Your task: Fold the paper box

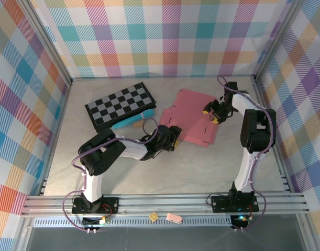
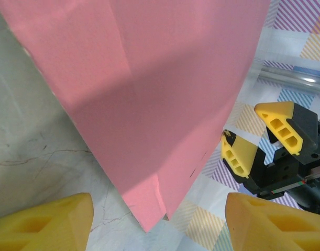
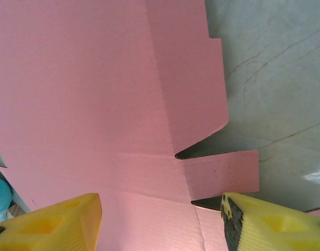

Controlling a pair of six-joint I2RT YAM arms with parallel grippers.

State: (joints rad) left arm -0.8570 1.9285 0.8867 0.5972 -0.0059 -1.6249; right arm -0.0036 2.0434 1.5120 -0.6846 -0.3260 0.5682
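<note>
The pink paper box (image 1: 194, 117) lies unfolded on the table, right of centre, flaps and tabs spread out. My left gripper (image 1: 173, 137) is at the box's near-left edge and stands open. In the left wrist view a corner of the box (image 2: 149, 104) points down between the yellow fingers (image 2: 44, 225). My right gripper (image 1: 214, 111) hovers over the box's right side, also open. In the right wrist view its fingers (image 3: 50, 225) straddle a crease near a narrow tab (image 3: 222, 175). The right gripper (image 2: 264, 144) also shows in the left wrist view, beyond the box.
A black-and-grey checkered board (image 1: 120, 106) lies at the back left, with a small teal bar (image 1: 132, 121) at its near edge. Plaid walls enclose the table (image 1: 201, 167) on three sides. Two small pieces (image 1: 153, 216) rest on the front rail.
</note>
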